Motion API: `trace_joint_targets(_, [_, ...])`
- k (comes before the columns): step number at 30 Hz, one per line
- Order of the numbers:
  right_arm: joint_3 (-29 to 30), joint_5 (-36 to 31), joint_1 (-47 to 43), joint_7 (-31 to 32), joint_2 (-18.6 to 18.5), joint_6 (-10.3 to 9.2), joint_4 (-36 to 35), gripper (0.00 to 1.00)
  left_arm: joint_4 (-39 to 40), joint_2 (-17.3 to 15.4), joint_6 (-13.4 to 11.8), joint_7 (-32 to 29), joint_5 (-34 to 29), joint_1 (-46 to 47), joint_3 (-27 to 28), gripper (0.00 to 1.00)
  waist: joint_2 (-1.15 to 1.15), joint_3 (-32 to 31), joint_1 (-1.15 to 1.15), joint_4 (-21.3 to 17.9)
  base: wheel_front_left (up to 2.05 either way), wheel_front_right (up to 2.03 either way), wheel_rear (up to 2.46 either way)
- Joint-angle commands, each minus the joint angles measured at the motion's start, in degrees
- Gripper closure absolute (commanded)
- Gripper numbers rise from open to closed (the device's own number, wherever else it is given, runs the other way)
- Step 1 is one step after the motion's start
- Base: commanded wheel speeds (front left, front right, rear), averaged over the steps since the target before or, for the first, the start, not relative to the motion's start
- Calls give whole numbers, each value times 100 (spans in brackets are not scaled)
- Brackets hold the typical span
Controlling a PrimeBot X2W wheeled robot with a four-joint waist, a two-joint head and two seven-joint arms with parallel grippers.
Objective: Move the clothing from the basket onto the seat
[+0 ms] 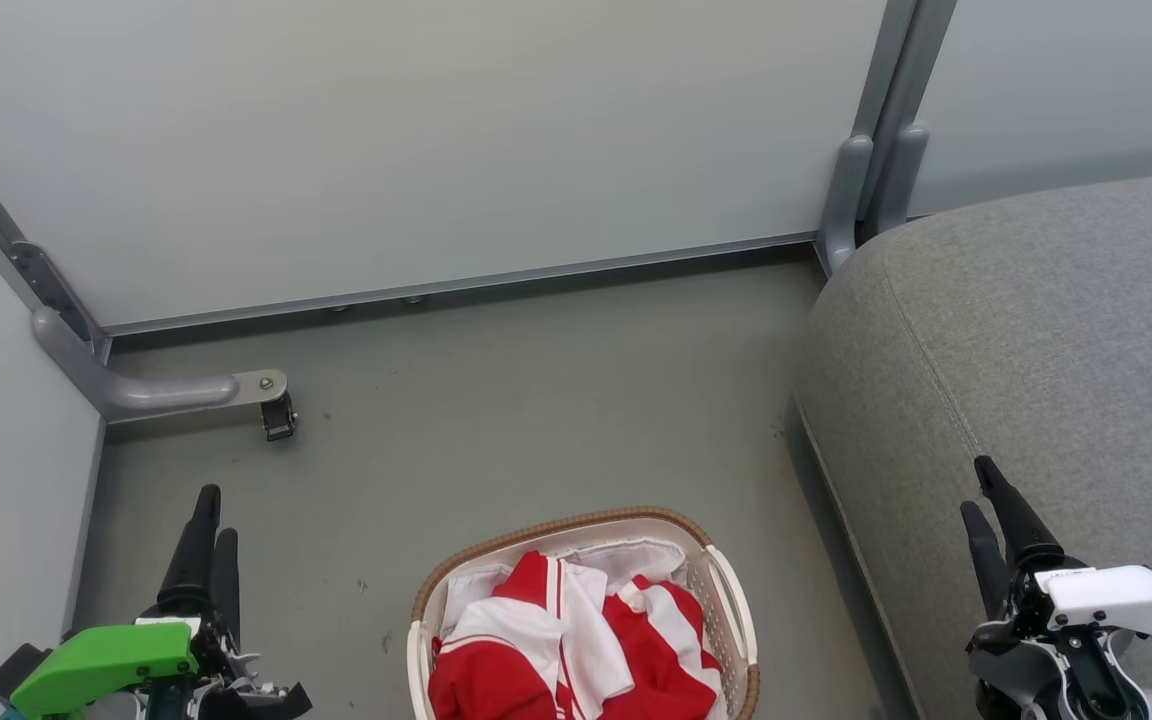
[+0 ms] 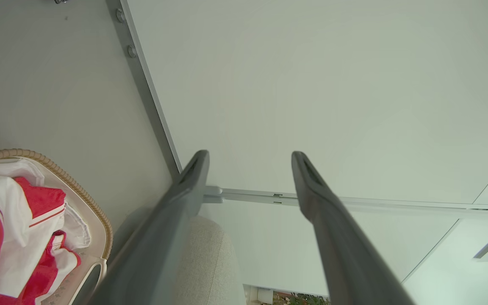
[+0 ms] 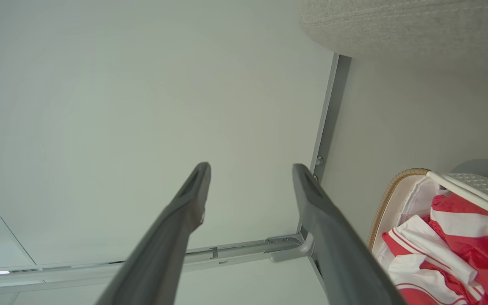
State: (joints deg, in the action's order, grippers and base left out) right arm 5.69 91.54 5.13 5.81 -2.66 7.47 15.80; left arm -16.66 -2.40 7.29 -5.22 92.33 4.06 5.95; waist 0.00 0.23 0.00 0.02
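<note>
1. Left claw [image 1: 216, 512] hangs spread wide and empty at my lower left, fingers pointing out over the bare floor [image 1: 536, 400], apart from the basket [image 1: 556, 523].
2. My right claw [image 1: 976, 485] is spread just as wide and holds nothing. From my head it shows against the front edge of the seat [image 1: 1036, 330], to the right of the basket.
3. The clothing [image 1: 536, 650], red with white stripes and panels, lies heaped inside the basket. The basket stands on the floor between my two claws, near the seat's rounded corner. The part of the seat I can see carries no garment.
4. I judge the task to be at its very start. The step in hand is the reach for the first garment, and no grasp is made yet.
5. Next, I reckon one claw must come inward and down over the heap, pinch a raised fold near the top while keeping clear of the rim, and then lift it across to the seat.
</note>
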Motion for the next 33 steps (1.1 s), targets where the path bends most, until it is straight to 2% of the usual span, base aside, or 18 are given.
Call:
trace_joint_targets(1, [-51,-98,113,-83,-103,0,-138,0,81,-39,4,68,-92,112,-13,0,0,2,0,1,0,0,0])
trace_joint_targets(5, [-205,-271,151,-253,-232,0,-152,0,42,-80,5,192,-276,132,-98,0,0,5,0,3,0,0,0])
trace_joint_targets(13, [-329,-927,262,-479,-360,1,-145,0,43,-84,7,406,-1059,168,-82,0,0,11,0,9,0,0,0])
trace_joint_targets(33, [-612,-3089,463,-916,-528,1,-253,0,-16,-43,13,847,-1397,218,-229,0,0,-7,0,28,0,0,0])
